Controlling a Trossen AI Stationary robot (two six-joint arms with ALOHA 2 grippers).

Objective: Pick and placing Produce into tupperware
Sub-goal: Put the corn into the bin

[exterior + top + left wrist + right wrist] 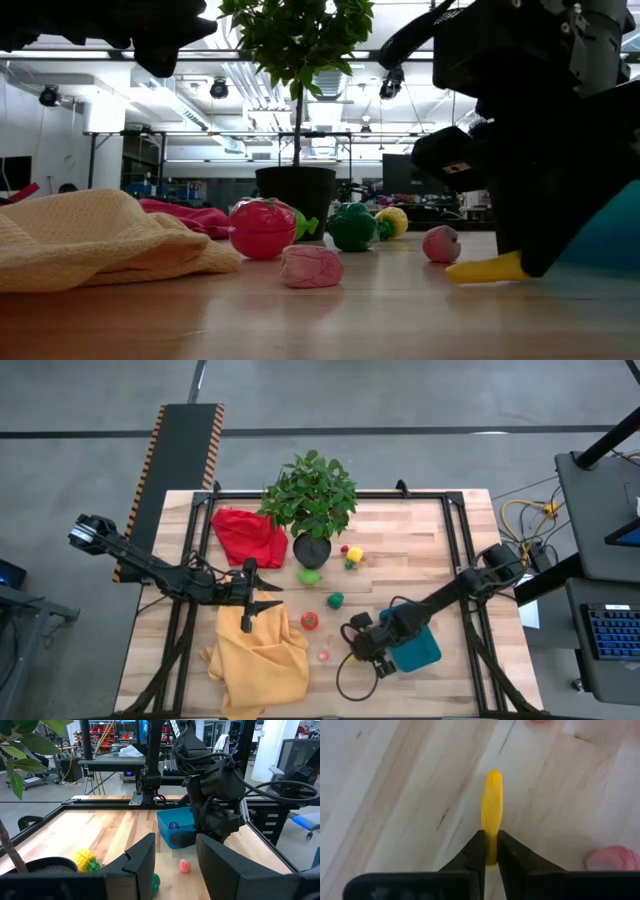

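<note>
A slim yellow toy banana (493, 802) lies flat on the wooden bench (395, 795) just beside the teal tupperware (418, 648), pinched at one end between my right gripper (490, 851) jaws, and it looks light, hard and slippery, so a mid-body hold seems safer, while my left gripper (172, 862), jaws partly parted and empty, waits over the yellow cloth (258, 660).

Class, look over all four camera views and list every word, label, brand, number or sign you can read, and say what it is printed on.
None: no view shows readable text.
The small teal-blue plastic container, the yellow banana-shaped toy clamped in the right gripper and the other toy produce are plain.
The black-and-yellow striped hazard strip beside the table is a pattern only.
Room fittings in the left wrist view are too blurred to read.
</note>
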